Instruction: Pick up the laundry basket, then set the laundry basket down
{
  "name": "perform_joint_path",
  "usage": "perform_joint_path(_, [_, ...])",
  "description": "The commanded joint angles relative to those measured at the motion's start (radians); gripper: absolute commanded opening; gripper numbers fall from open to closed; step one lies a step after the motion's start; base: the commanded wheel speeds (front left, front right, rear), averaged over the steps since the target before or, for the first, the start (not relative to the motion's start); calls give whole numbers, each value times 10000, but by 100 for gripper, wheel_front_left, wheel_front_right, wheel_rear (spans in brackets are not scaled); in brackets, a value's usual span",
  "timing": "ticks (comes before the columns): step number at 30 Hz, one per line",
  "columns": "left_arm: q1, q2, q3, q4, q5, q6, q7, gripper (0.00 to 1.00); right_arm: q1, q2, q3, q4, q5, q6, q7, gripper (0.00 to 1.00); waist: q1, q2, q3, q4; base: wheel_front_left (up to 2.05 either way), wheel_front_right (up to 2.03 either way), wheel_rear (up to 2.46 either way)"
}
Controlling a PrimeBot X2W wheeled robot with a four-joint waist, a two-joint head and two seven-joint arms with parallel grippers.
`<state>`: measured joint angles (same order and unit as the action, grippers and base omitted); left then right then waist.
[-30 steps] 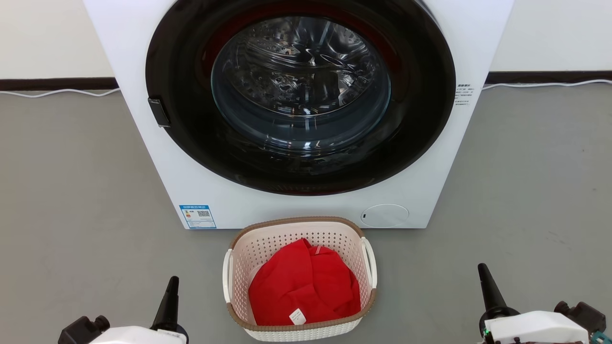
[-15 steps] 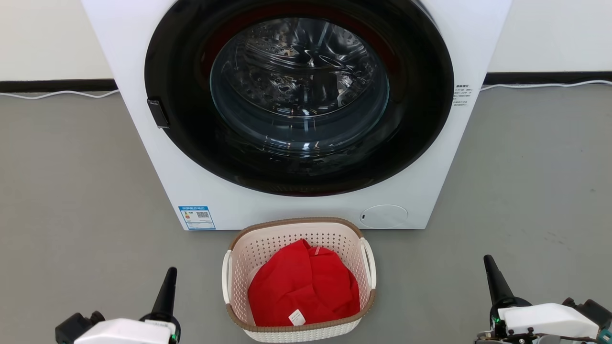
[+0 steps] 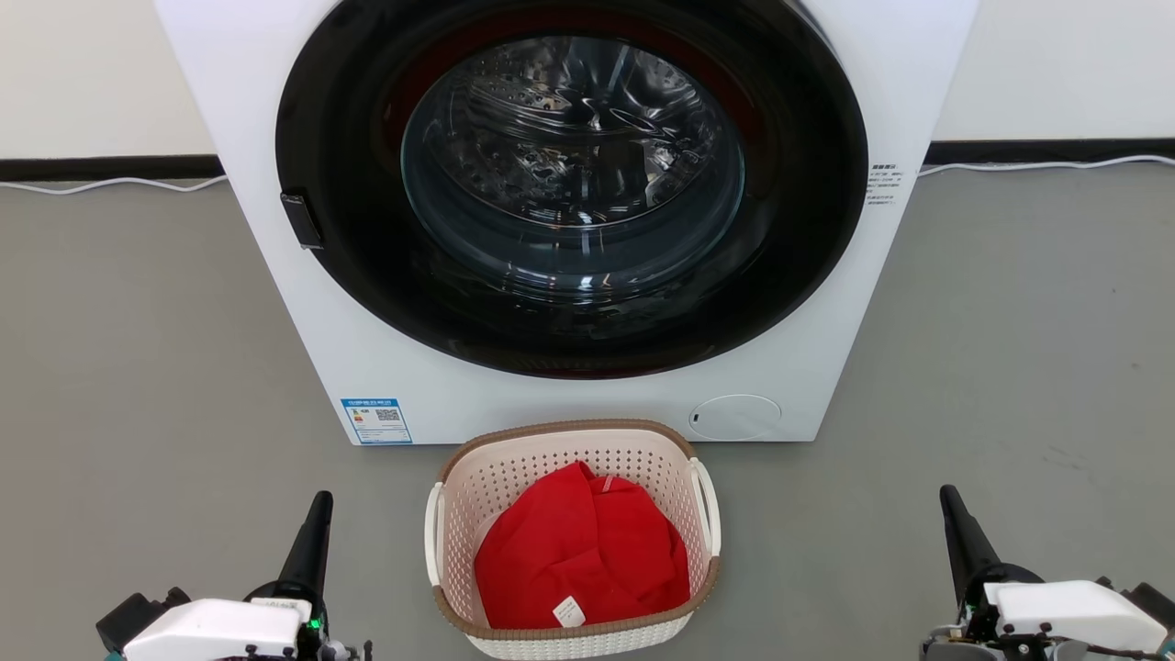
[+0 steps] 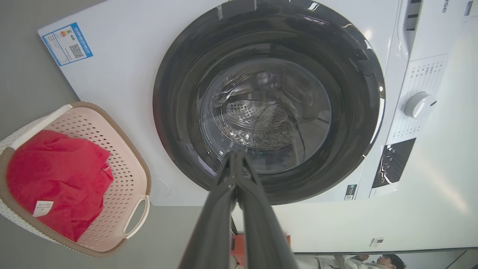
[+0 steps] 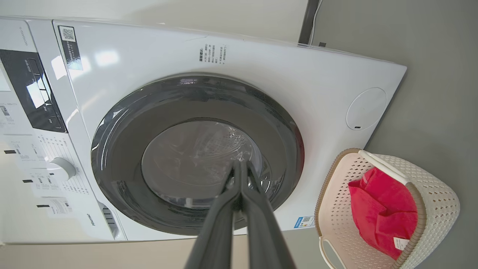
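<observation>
The laundry basket (image 3: 514, 464) (image 4: 127, 164) (image 5: 336, 209), cream-white and perforated with a brown rim and white side handles, stands on the grey floor just in front of the washer. A red garment (image 3: 578, 551) lies inside it. My left gripper (image 3: 317, 514) (image 4: 235, 155) is shut and empty, on the floor side left of the basket, apart from it. My right gripper (image 3: 950, 509) (image 5: 239, 164) is shut and empty too, well to the basket's right. Both point toward the washer.
A white front-loading washer (image 3: 367, 367) with a dark round door (image 3: 569, 184) stands directly behind the basket. Grey floor (image 3: 138, 367) spreads to both sides. A white cable (image 3: 92, 181) runs along the wall base.
Both grippers have drifted slightly: the left one a little up and left, the right one up and to the right. The basket has not moved.
</observation>
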<state>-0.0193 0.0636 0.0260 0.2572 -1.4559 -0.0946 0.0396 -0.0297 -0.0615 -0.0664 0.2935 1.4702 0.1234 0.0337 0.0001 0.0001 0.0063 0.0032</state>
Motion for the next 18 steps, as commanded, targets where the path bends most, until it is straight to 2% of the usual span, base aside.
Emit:
perform_joint_path(1, [-580,90,324,-220,-342,-131,84,0,-629,-115,100,-379,315,68,161,0,0,-1,-3,-3,0,0,0])
perform_joint_path(14, [-856,94,561,-135,-1768,-357,479,0,-753,-103,-172,-503,1612,73,551,0,0,-1,-31,-31,0,0,0])
perform_joint_path(18, [-861,83,579,-133,-1776,-360,496,0,-756,-93,-190,-504,1619,73,568,0,0,-1,-32,-32,0,0,0])
